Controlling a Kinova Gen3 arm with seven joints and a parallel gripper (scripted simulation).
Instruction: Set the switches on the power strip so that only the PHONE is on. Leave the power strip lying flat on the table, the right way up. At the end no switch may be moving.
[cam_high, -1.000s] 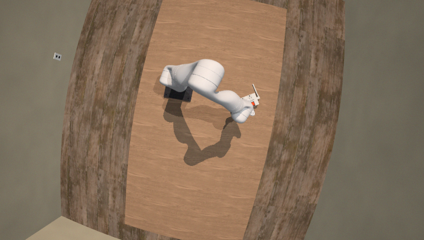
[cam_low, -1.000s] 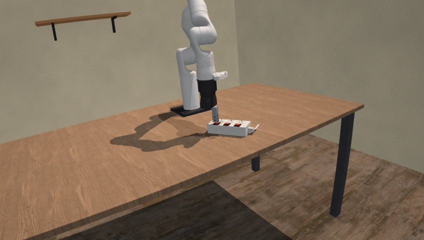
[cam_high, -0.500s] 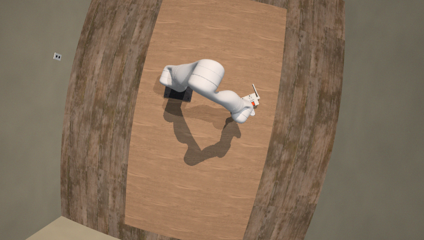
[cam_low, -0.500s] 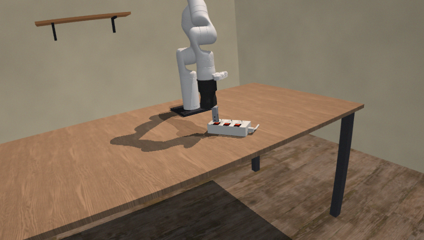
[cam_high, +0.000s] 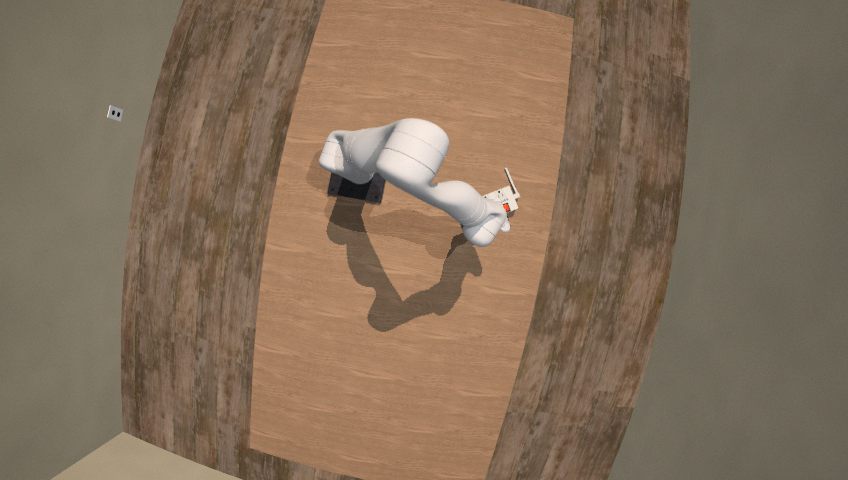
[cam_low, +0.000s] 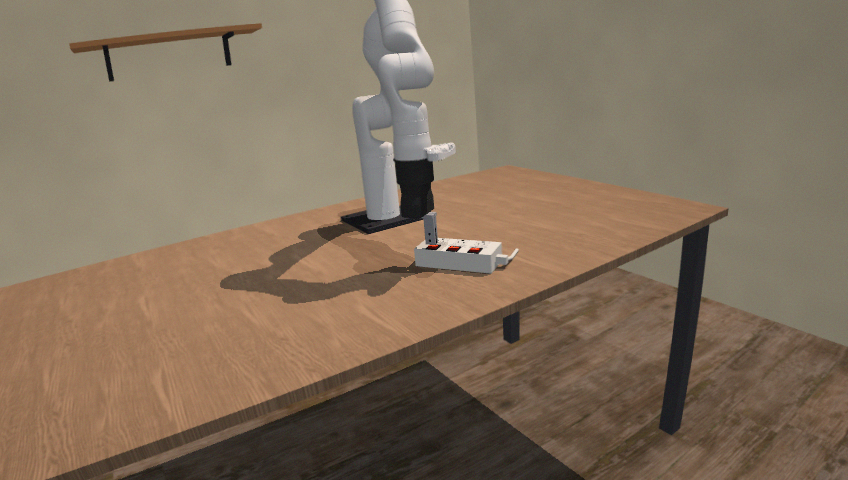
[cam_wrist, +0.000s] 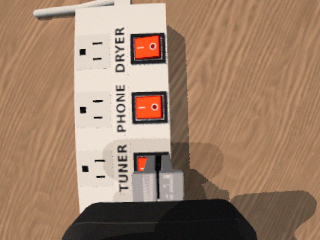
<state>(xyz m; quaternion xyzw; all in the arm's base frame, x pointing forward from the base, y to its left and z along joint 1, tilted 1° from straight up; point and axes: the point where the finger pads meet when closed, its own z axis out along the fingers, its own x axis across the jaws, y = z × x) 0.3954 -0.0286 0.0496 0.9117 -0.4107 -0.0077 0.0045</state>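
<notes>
A white power strip (cam_wrist: 120, 103) lies flat on the table, right way up, with three red rocker switches labelled DRYER (cam_wrist: 148, 48), PHONE (cam_wrist: 148, 107) and TUNER (cam_wrist: 148, 162). My gripper (cam_wrist: 158, 170) is shut and empty, its fingertips right over the TUNER switch and covering its near half. In the exterior view the strip (cam_low: 458, 254) sits near the table's front edge, and my gripper (cam_low: 430, 233) points straight down at its left end. From above, the arm hides most of the strip (cam_high: 503, 199). DRYER and PHONE are set the same way; I cannot tell the TUNER switch's position.
The strip's short cord stub (cam_wrist: 80, 7) sticks out past the DRYER end. The arm's black base (cam_low: 380, 221) stands just behind the strip. The table edge (cam_low: 624, 261) runs close in front of the strip.
</notes>
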